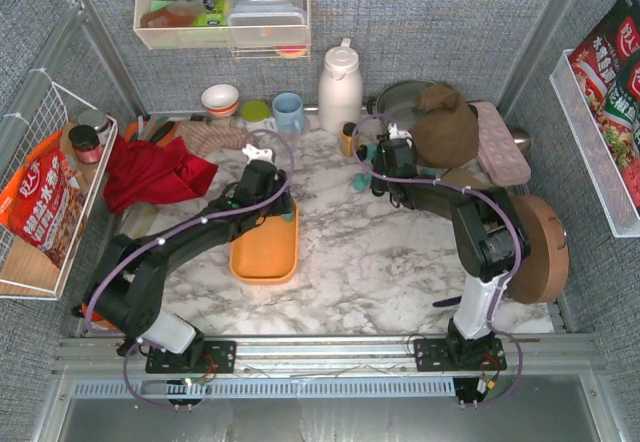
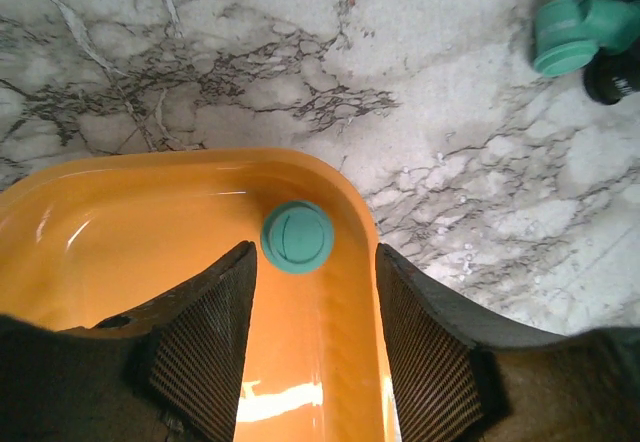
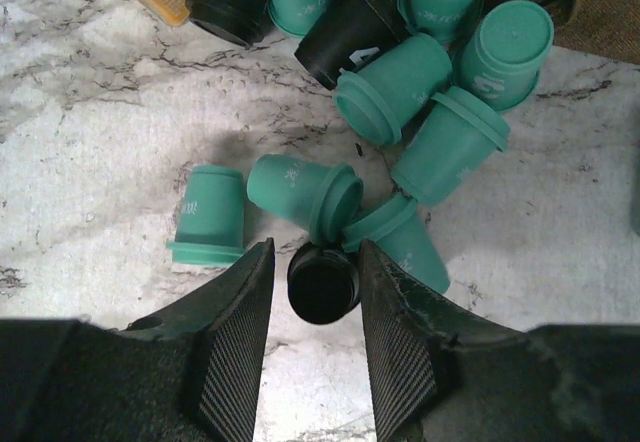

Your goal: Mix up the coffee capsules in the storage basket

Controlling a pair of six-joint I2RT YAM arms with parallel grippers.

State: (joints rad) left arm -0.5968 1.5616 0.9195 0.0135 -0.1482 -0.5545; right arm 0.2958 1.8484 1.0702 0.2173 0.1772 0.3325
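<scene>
The orange storage basket [image 1: 262, 258] lies on the marble table left of centre. In the left wrist view the basket [image 2: 120, 222] holds one teal coffee capsule [image 2: 297, 236] standing in its far right corner. My left gripper [image 2: 315, 262] hovers open and empty just above that corner [image 1: 268, 197]. Several teal and a few black capsules [image 3: 420, 72] lie in a pile on the marble at the back, seen small in the top view [image 1: 362, 178]. My right gripper [image 3: 315, 257] is open, its jaws straddling a black capsule [image 3: 323, 284] at the pile's near edge [image 1: 380, 172].
A white thermos [image 1: 340, 87], a blue mug [image 1: 288, 112] and bowls [image 1: 220, 99] stand at the back. A red cloth [image 1: 150, 172] lies at the left, and a brown cloth sack [image 1: 445, 122] and pink tray [image 1: 500, 142] at the right. A wire rack [image 1: 40, 192] hangs on the left wall.
</scene>
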